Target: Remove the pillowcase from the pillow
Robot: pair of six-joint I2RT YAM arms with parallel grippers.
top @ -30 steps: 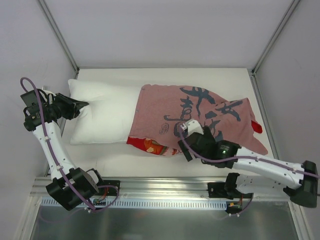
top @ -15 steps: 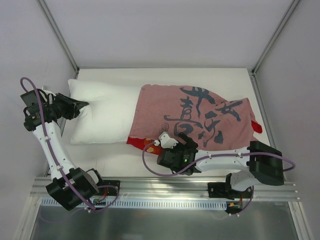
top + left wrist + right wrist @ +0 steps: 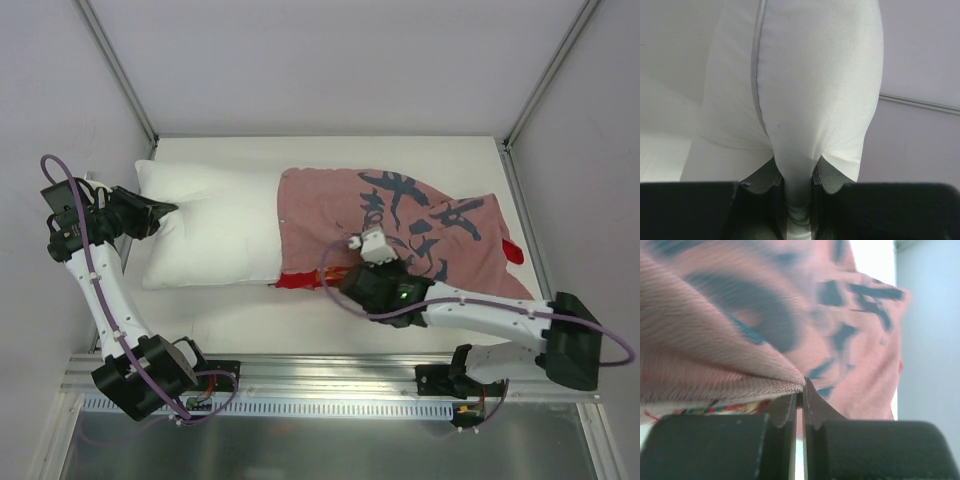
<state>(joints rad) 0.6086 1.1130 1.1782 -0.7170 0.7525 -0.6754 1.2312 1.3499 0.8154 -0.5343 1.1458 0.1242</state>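
Wide white bench (image 3: 330,150), and stretched across it is the pillowcase (image 3: 400,225): dusty pink, big dark-blue brush characters, rumpled toward its right end. A red floral strip peeks out along its near edge. It sleeves the right part of the pillow (image 3: 210,235), whose plump, plain white left half sticks out bare toward the left wall. Pale grey walls close in the bench on three sides, with slanted metal posts at the back corners.

Out left, the left hand (image 3: 794,185) has its fingers pressed on the pillow's bare left end, white cloth bunched between them. The right hand (image 3: 799,400) sits at the pillowcase's near edge around the middle, fingers almost together, nipping the pink hem right at their tips.
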